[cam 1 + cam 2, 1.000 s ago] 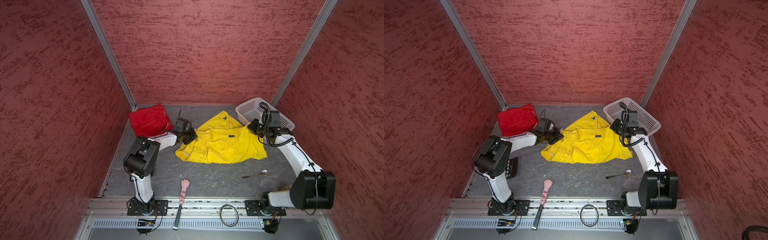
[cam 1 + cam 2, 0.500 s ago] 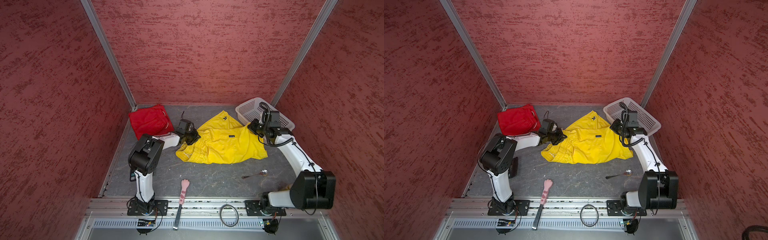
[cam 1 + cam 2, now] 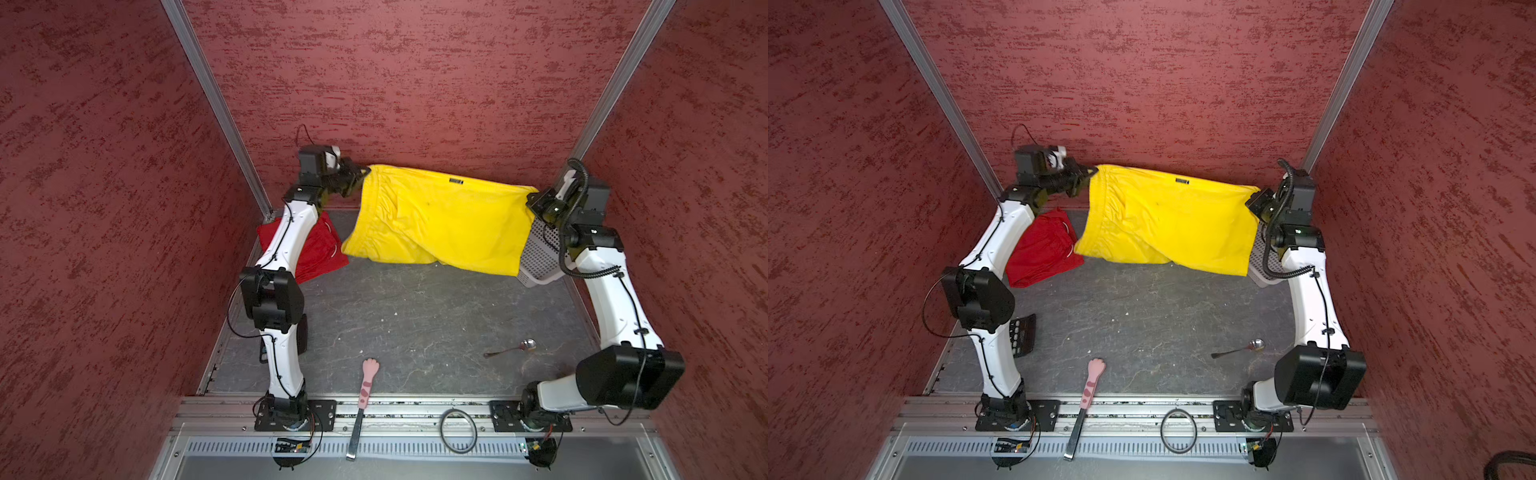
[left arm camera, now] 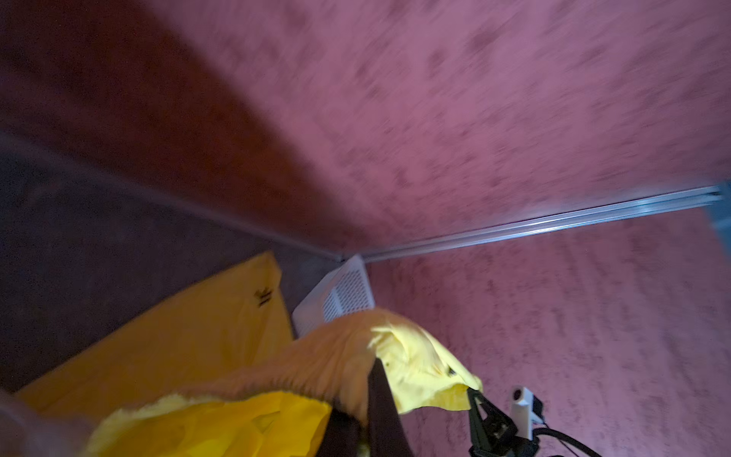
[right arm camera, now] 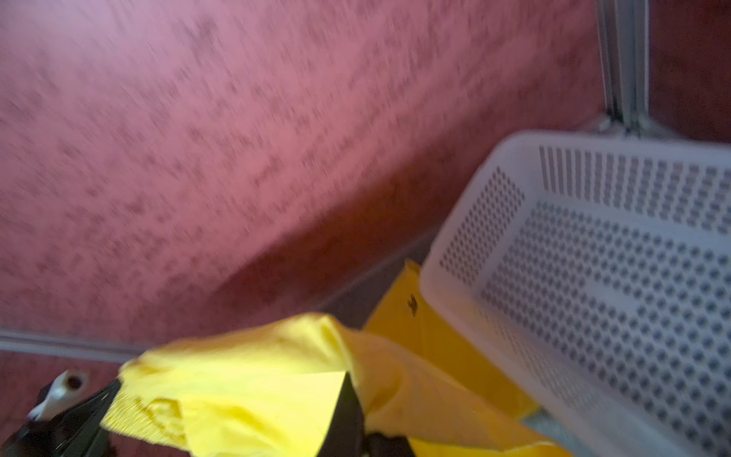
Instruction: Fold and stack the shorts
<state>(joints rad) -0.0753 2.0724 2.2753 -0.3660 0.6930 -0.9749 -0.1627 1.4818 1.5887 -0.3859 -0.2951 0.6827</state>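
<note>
Shorts (image 3: 440,224) aloft, L gripper (image 3: 360,178) & R gripper (image 3: 533,201) each pinching top corner. Best: hold taut, level; lower hem first, clear of basket (image 3: 540,262).

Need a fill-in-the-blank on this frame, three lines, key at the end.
1. The hanging shorts, gripped by the left gripper and right gripper, are ____ in colour.
2. The red shorts lie on the table beside the ____ arm.
3. The white basket stands next to the ____ arm.
Missing words: yellow; left; right.
</note>
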